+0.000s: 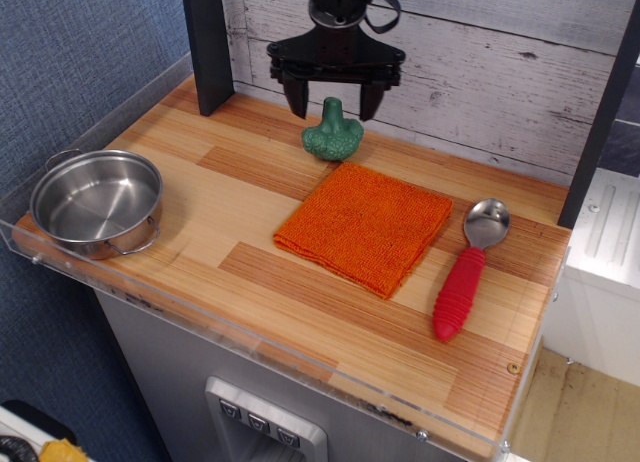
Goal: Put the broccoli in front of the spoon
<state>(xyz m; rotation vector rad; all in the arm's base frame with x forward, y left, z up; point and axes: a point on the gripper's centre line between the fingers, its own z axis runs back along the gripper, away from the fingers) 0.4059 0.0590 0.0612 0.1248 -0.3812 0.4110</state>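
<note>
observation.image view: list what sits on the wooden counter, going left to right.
Steel pot → broccoli → orange cloth → spoon. The gripper hangs above the broccoli with its jaws apart, so it is not on the counter.

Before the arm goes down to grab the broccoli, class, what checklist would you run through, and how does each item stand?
1. Gripper open, fingers either side of the stem: ok.
2. Broccoli free on the table, head down and stem up: ok.
3. Exact depth alignment of gripper over broccoli: cannot tell from one view.
4. Spoon lying flat, bare table around it: ok.
5. Orange cloth lies between broccoli and spoon, flat: ok.
6. Pot far left, off the route: ok.
</note>
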